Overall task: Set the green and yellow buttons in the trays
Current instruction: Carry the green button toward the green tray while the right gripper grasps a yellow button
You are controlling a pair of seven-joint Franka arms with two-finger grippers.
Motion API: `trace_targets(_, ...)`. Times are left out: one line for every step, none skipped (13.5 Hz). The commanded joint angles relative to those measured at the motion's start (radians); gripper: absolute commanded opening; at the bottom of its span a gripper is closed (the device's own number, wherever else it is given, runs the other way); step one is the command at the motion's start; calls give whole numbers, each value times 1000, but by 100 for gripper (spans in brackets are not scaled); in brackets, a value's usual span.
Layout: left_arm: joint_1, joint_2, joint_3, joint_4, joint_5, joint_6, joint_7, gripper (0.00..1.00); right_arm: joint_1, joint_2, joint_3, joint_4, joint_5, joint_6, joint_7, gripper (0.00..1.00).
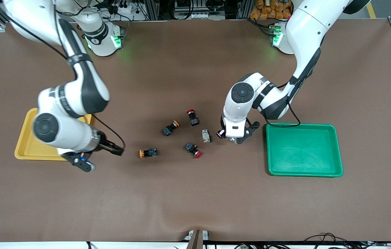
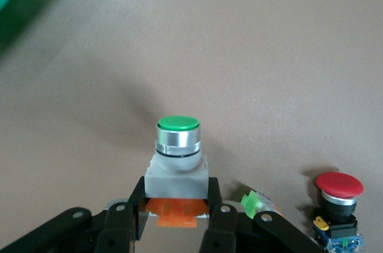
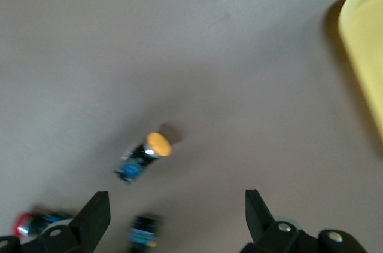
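1. Left gripper (image 2: 176, 214) is clamped on a green-capped button (image 2: 176, 160); I see its two black fingers (image 2: 122, 220) squeezing the grey and orange body, with the green cap pointing away from the wrist.
2. From the front I see that gripper (image 1: 231, 138) low over the brown table (image 1: 195, 200), between the loose buttons and the green tray (image 1: 337, 152). The held button looks small between the fingertips there.
3. I see a second pale button (image 1: 206, 136) lying on the table just beside the left gripper.
4. I count two yellow-capped buttons on the table: one (image 1: 170, 128) nearer the middle, one (image 1: 148, 152) closer to the front camera and toward the right arm's end.
5. Two red-capped buttons lie close by: one (image 1: 192, 117) farther from the front camera, one (image 1: 194, 150) nearer.
6. Right gripper (image 1: 104, 154) hangs over the table just beside the yellow tray (image 1: 26, 145), its fingers spread wide and holding nothing.
7. In the right wrist view I see a yellow-capped button (image 3: 143, 156) lying on its side ahead of those spread fingers (image 3: 93, 214).
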Motion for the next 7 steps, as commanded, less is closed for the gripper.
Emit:
trace_targets(22, -16, -2, 39, 22, -70, 44, 0, 43, 52, -5, 34, 42, 67, 243, 100)
trace_targets(34, -24, -3, 45, 22, -78, 74, 0, 66, 67, -5, 34, 58, 111, 352, 100)
trace_targets(49, -36, -3, 43, 22, -80, 102, 0, 86, 82, -7, 34, 55, 151, 437, 100)
trace_targets(65, -44, -8, 45, 21, -89, 129, 0, 103, 99, -7, 33, 53, 176, 504, 100)
trace_targets(80, -58, -8, 45, 21, -106, 166, 0, 115, 113, -7, 33, 50, 188, 563, 100)
trace_targets(98, -62, -9, 45, 16, -118, 211, 0, 120, 133, -7, 34, 53, 207, 632, 100)
trace_targets(115, -76, -9, 43, 13, -127, 249, 0, 120, 156, -9, 36, 52, 227, 708, 100)
